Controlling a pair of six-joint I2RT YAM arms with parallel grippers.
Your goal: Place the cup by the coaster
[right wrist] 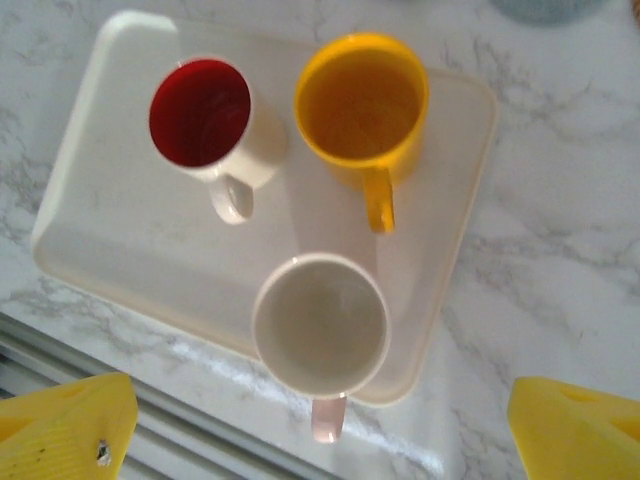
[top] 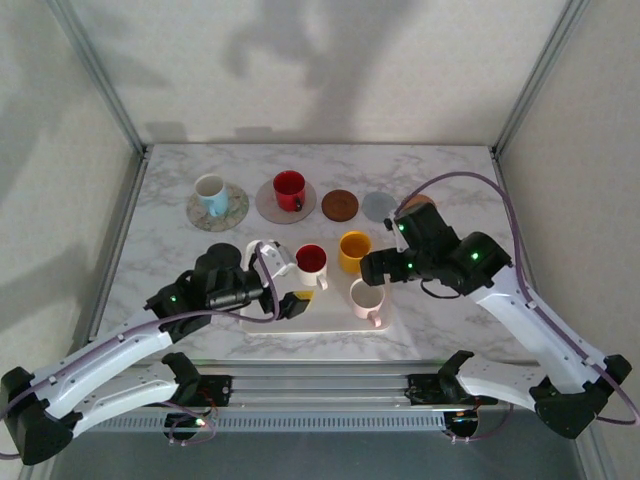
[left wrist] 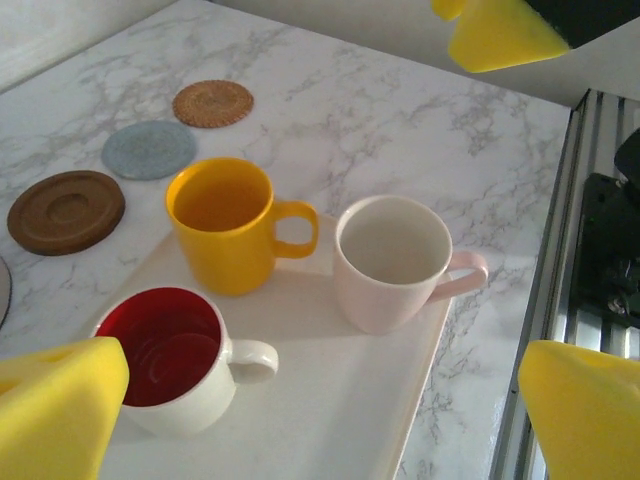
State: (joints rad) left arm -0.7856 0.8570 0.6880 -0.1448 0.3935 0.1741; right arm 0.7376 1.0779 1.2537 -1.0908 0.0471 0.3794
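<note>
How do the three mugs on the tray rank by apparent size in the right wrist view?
1. yellow mug and pale pink mug: look about alike, so unranked.
2. red-lined white mug: smallest.

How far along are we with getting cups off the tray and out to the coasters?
Done: a light blue cup and a red cup stand on a patterned coaster and a beige coaster. In hand: nothing; left gripper and right gripper are open over the tray. Remaining: the yellow cup, pink cup and red-lined cup sit on the tray, and the brown coaster and grey coaster are bare.
</note>
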